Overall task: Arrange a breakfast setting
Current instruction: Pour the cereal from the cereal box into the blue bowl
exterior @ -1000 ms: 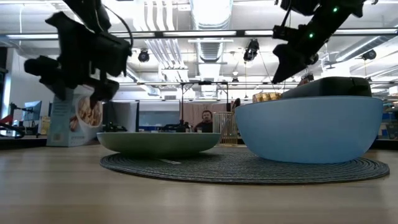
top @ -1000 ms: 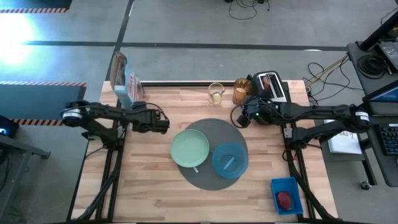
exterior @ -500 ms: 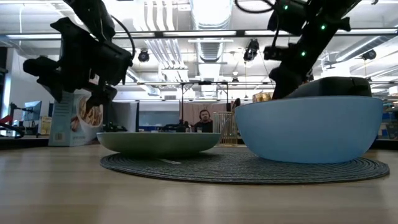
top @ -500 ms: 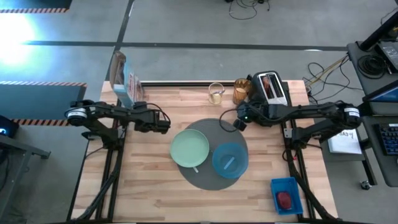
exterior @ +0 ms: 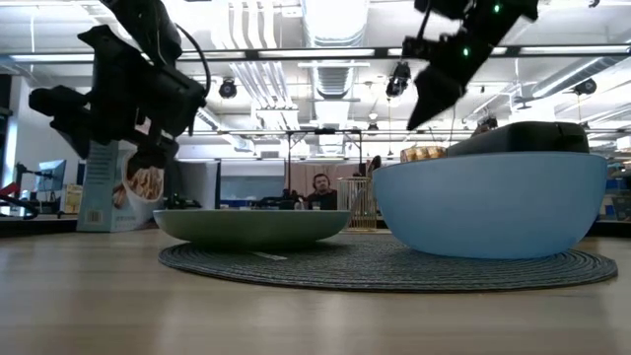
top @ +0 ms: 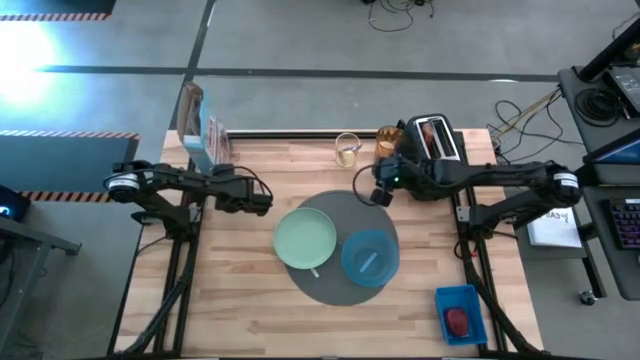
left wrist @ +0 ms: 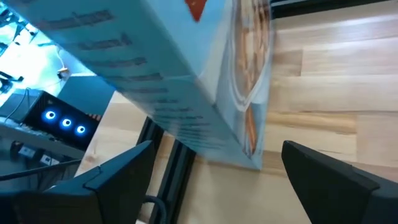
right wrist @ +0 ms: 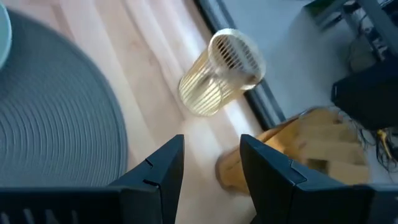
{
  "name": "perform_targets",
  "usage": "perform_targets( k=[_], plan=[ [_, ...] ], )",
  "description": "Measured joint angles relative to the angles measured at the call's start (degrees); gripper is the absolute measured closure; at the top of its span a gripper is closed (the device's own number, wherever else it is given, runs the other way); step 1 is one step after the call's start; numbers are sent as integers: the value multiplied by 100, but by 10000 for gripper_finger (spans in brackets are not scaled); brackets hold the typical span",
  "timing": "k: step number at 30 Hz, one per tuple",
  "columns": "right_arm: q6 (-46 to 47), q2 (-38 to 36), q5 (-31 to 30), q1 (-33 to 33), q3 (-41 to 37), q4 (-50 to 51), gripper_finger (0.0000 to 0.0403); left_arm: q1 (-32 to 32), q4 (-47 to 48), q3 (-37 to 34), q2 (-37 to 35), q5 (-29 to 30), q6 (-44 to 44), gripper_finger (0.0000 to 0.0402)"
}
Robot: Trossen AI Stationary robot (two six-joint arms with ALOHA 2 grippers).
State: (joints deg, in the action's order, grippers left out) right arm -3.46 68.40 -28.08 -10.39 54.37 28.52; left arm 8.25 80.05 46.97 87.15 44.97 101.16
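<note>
The pale green plate (top: pixel 305 240) and the blue bowl (top: pixel 370 258) sit on the round dark-grey mat (top: pixel 345 205). The amber glass (top: pixel 387 148) stands at the far edge beside a clear ribbed glass (top: pixel 347 150); both show in the right wrist view, the amber glass (right wrist: pixel 292 149) and the clear glass (right wrist: pixel 221 71). My right gripper (top: pixel 373 190) hovers open above the mat's far rim, just short of the glasses, holding nothing (right wrist: pixel 211 146). My left gripper (top: pixel 243 192) hangs wide open and empty in front of the cereal box (left wrist: pixel 205 81). A brown toast slice (top: pixel 428 130) sits in the toaster. No cereal squares show.
The cereal box (top: pixel 203 135) stands at the far left corner. The toaster (top: pixel 438 142) stands at the far right, next to the amber glass. A blue tray (top: pixel 470 300) at the near right holds a small red food piece (top: pixel 457 320). Bare wood lies at the near left.
My right gripper has gone toward the table's left, from beside the toaster to above the mat's far rim, dipping and then rising again. My left gripper has edged slightly toward the table's left, nearer the cereal box.
</note>
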Motion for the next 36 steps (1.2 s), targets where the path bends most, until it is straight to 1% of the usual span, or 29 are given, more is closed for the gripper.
perform_targets(
  k=[4,6,10,13,21,23,26,30,33,36],
  plan=[
    [24,-90,107,0,294,212,254,0,5,-72,0,-57,9,68],
    [183,-112,152,0,450,166,254,0,7,-122,0,-77,11,68],
    [1051,-67,153,0,810,76,254,0,16,-193,-2,-212,20,68],
    [1401,-7,152,-1,1127,77,254,0,28,-206,-2,-219,18,68],
    [1335,15,218,-116,1807,36,254,0,40,-213,-5,-202,98,68],
    [1335,-84,406,-214,1804,-40,254,0,12,-251,-9,-122,225,68],
    [1334,-572,583,-454,1483,-369,254,0,-15,-350,-9,-97,496,68],
    [1336,-1472,538,-708,668,-1114,254,-7,-128,-652,-8,-72,822,68],
    [1335,-2096,560,-792,-28,-1601,254,-4,-303,-711,-9,90,723,68],
    [1335,-2671,560,-852,-585,-1683,254,-4,-503,-738,-9,289,698,68]
  ],
)
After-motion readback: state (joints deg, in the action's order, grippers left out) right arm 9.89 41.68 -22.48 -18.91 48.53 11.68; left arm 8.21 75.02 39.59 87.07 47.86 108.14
